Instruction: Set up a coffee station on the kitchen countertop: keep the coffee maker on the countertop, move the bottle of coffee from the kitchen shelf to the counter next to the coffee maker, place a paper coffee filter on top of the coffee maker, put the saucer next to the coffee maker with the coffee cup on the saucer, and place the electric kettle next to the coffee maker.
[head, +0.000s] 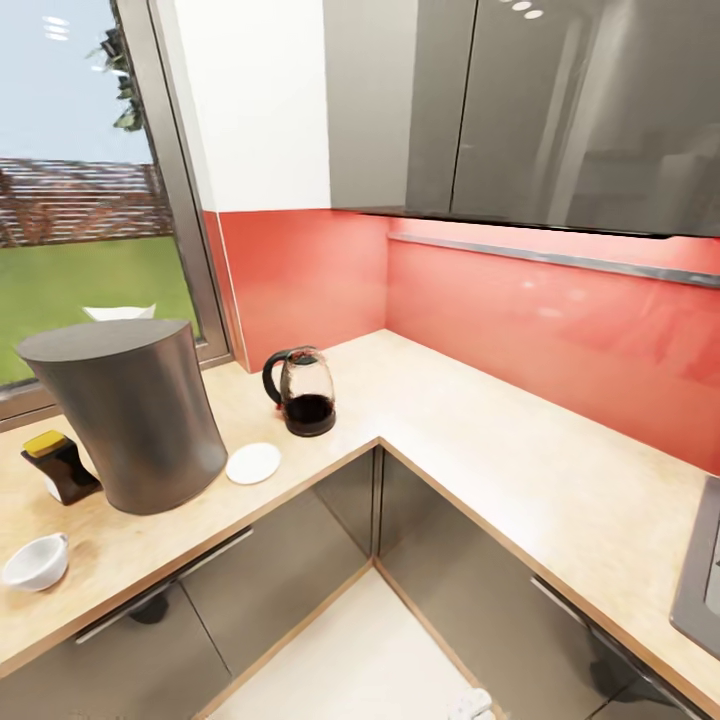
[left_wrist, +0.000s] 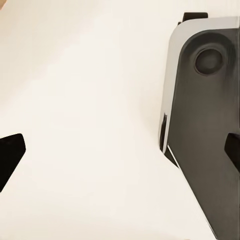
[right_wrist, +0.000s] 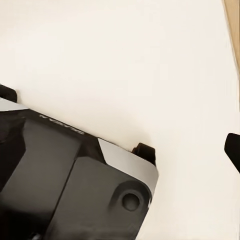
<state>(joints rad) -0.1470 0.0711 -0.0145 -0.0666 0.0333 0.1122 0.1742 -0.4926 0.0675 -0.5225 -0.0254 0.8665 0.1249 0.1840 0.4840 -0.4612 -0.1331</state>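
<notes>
Coffee maker (head: 125, 415) is standing upright on the counter (head: 520, 470) in the head view, at about 9 o'clock in the picture, with something white (head: 120, 312), perhaps the paper filter, peeking out behind its flat top. Just at its 9 o'clock the bottle of coffee (head: 60, 466) is sitting, touching or nearly so. At the maker's 4 o'clock the saucer (head: 253, 463) is lying bare, just beside its foot. The coffee cup (head: 36, 562) is standing on the counter at 7 o'clock from the maker, apart from the saucer. The electric kettle (head: 300, 391) is standing at the maker's 3 o'clock, near the corner by the red wall.

Left wrist view: the left tool (left_wrist: 120, 152) is hanging over pale floor beside the robot's dark base (left_wrist: 205, 130), fingertips spread wide, holding nothing.

Right wrist view: one dark fingertip of the right tool (right_wrist: 233, 150) is showing over the same floor; whether it is open I cannot tell.
</notes>
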